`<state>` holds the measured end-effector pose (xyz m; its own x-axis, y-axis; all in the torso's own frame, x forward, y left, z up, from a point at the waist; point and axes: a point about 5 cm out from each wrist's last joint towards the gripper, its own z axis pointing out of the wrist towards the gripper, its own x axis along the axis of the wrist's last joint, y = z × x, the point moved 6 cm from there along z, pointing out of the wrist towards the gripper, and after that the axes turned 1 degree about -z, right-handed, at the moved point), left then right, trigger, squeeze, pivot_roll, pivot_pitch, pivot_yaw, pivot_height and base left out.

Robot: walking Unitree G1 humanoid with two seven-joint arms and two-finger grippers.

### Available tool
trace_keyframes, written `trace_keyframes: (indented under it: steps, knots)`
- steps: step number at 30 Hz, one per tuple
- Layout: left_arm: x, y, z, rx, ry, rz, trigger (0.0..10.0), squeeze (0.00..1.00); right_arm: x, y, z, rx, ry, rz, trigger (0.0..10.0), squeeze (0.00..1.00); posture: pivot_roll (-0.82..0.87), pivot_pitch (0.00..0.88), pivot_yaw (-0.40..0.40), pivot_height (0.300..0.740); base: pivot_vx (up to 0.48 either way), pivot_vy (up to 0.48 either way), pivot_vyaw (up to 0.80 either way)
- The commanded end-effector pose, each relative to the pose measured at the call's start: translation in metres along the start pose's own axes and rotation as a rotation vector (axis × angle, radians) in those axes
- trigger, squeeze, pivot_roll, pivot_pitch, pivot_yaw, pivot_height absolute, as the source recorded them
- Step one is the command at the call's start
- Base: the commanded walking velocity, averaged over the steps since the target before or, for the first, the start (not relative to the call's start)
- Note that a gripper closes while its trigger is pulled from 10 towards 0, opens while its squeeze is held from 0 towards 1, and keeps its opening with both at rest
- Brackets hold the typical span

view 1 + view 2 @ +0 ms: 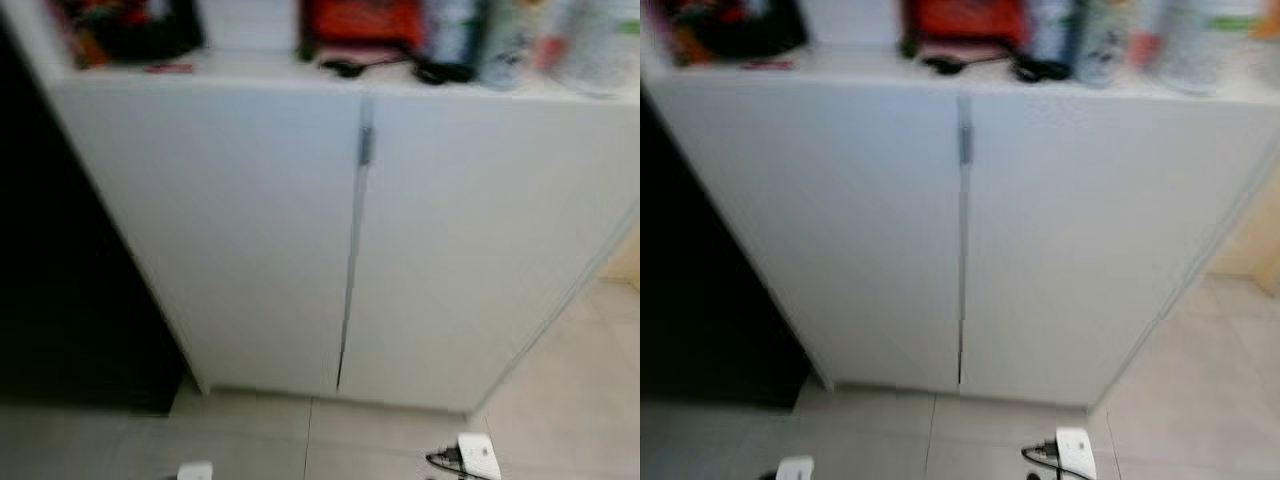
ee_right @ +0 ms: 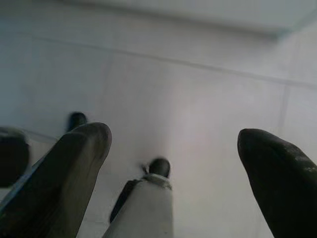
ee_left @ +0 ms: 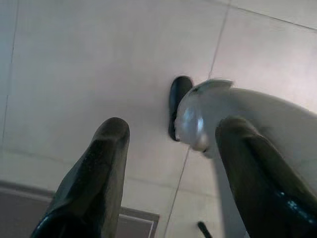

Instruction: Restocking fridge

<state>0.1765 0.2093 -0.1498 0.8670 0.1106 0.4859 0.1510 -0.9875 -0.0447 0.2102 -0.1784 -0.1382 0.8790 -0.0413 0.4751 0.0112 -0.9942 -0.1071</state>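
A low white two-door cabinet (image 1: 300,250) stands closed, fronting the robot on a pale tiled floor (image 1: 560,400). Blurred bottles and a red item (image 1: 360,20) crowd its top; labels unreadable. No fridge is identifiable. Judged step: approach. Next: locate the fridge and stock. Left gripper (image 3: 173,163) and right gripper (image 2: 173,148) hang spread apart, empty.

Both arms hang low and point down, the left gripper (image 3: 168,163) and the right gripper (image 2: 173,158) each with black fingers spread wide and holding nothing, a pale leg (image 3: 257,119) of the robot and its dark foot (image 3: 177,104) below them.
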Motion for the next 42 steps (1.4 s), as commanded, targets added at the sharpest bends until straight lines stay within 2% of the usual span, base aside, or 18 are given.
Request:
trace_keyframes:
  steps: [1,5,11,20,42]
  knots:
    - [-0.0013,0.0033,0.0002,-0.003,-0.01,-0.016,10.0,0.0,-0.0052,0.0094,-0.0021,-0.02,-0.014,0.005,10.0,0.0,0.03,0.0,-0.048,0.74,0.0,0.0,0.8]
    - [-0.0011,0.0031,0.0003,-0.001,-0.011,-0.013,10.0,0.0,-0.0047,0.0099,-0.0021,-0.024,-0.012,0.008,10.0,0.0,0.03,0.0,-0.048,0.74,0.0,0.0,0.71]
    - [-0.0018,0.0026,0.0003,0.002,-0.016,-0.022,10.0,0.0,-0.0046,0.011,-0.002,-0.041,-0.003,0.052,10.0,0.0,0.03,0.0,-0.047,0.74,0.0,0.0,0.0]
    - [-0.0028,0.002,0.0003,0.003,-0.026,-0.013,10.0,0.0,-0.0059,0.0109,-0.0019,-0.046,-0.006,0.087,10.0,0.0,0.03,0.0,-0.044,0.74,0.0,0.311,0.0]
    - [-0.005,0.0054,0.0003,-0.007,-0.035,-0.023,10.0,0.0,-0.0077,0.0125,-0.0024,-0.042,-0.014,0.09,10.0,0.0,0.04,0.0,-0.052,0.74,0.0,0.325,0.0]
